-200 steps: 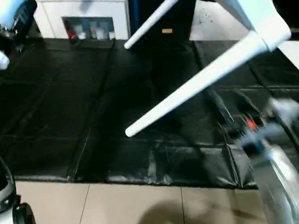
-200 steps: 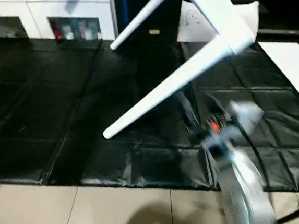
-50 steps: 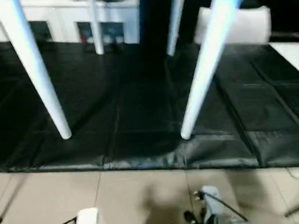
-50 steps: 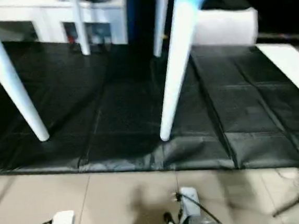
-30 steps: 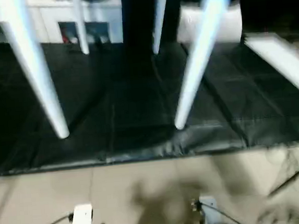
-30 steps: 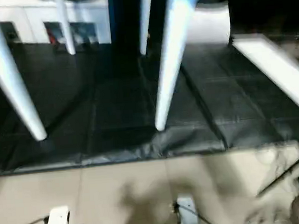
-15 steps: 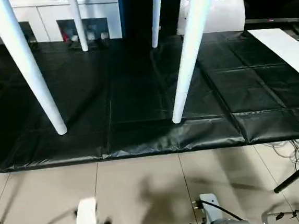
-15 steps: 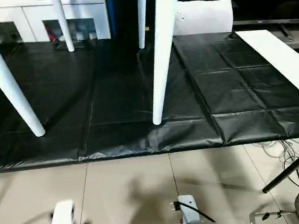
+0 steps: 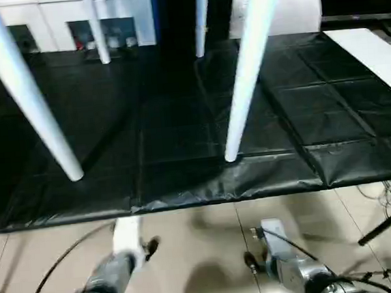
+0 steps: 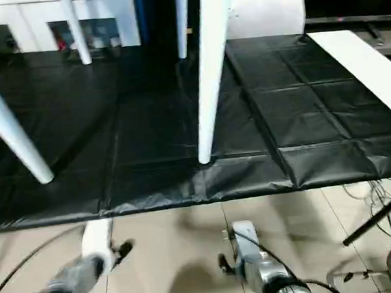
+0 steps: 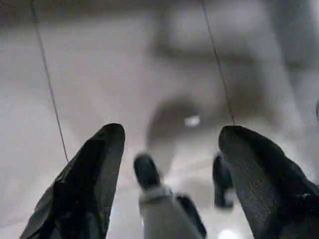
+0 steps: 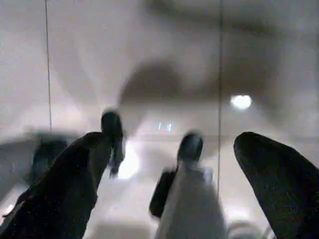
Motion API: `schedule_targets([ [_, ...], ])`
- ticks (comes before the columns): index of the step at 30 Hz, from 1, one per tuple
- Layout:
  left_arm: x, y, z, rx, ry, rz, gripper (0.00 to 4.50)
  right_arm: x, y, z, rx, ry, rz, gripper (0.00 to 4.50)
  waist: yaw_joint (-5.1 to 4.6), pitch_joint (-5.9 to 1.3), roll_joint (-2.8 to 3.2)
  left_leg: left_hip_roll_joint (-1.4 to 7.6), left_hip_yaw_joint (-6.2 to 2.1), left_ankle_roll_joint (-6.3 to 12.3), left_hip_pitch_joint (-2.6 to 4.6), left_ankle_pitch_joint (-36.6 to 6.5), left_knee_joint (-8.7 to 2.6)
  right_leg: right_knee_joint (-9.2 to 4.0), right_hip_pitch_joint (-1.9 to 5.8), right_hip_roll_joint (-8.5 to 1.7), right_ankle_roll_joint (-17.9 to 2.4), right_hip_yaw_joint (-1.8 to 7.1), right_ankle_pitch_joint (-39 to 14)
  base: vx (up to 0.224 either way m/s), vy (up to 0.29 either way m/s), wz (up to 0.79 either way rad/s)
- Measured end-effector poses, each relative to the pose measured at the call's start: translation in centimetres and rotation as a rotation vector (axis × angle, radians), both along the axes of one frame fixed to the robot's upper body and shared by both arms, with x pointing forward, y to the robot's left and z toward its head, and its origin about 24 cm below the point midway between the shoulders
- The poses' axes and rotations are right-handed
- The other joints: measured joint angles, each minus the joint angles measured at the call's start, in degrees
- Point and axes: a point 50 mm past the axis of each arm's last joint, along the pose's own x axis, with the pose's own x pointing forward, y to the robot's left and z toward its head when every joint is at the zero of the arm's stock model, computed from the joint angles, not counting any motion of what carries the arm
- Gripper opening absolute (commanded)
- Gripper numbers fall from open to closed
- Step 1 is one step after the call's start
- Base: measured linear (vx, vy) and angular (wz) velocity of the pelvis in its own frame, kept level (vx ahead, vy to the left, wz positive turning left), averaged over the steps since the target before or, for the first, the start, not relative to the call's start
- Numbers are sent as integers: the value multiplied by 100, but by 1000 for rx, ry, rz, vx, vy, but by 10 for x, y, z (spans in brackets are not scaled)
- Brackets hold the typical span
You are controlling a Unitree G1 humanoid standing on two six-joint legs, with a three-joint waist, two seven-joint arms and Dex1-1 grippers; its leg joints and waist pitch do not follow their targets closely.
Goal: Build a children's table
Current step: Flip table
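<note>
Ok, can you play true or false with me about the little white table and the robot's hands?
1. The children's table stands on its legs on the black-covered table. True.
2. The left gripper is holding a leg. False: it is open and empty.
3. The right gripper is open. True.
4. One table leg lies flat on the black cover. False: all four seen are upright.
</note>
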Motion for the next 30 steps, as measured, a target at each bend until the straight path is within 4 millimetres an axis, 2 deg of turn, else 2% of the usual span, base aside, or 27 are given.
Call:
schedule_targets([
  [1,-20,2,-10,-9,20,0,335,-6,3,-3,11,31,16,450,-62,-8,7,2,14,27,5,-12,0,1,-4,0,-8,14,-5,0,0,0],
  [2,-36,2,-18,-17,51,4,335,-11,4,-5,16,50,21,450,-82,-9,7,2,17,37,7,-18,1,1,-3,0,-19,14,-11,0,0,0],
  [3,-55,2,-26,-21,97,10,335,-16,6,-7,16,75,28,450,-86,-7,-1,3,19,43,1,-22,0,1,-13,1,-24,14,-14,0,0,0],
  [4,-71,3,-32,-33,124,34,335,-20,7,-8,17,95,31,450,-50,-4,-8,13,22,64,-33,-14,2,3,-33,4,-31,4,-18,0,0,0],
  [5,-70,3,-31,-34,122,29,335,-22,8,-9,17,109,34,450,8,-4,-13,36,54,68,-45,0,3,5,-44,4,-31,0,-17,0,0,0],
  [7,-79,10,-34,-22,148,42,335,-17,13,-7,25,101,39,450,42,-13,-1,72,123,67,-21,1,4,15,-41,2,-35,22,-13,0,0,0],
  [11,-91,16,-37,-34,176,88,335,-23,13,-9,24,137,38,450,81,-13,21,73,141,62,37,0,5,-4,-35,-9,-17,46,-16,-42,9,-3],
  [14,-96,17,-37,-34,149,88,335,-24,13,-9,21,147,45,450,48,-16,20,72,141,61,45,-1,7,-24,-34,-11,41,53,-50,0,0,0],
  [18,-99,19,-37,-29,133,85,335,-24,14,-9,19,146,54,450,-44,-19,20,68,154,61,45,-2,6,-29,-49,-11,37,75,-48,0,0,0],
  [30,-99,19,-37,-29,133,85,335,-24,14,-9,19,145,55,450,-37,-24,15,69,162,41,54,-21,-15,-23,-54,-10,-14,80,4,4,-2,0],
])
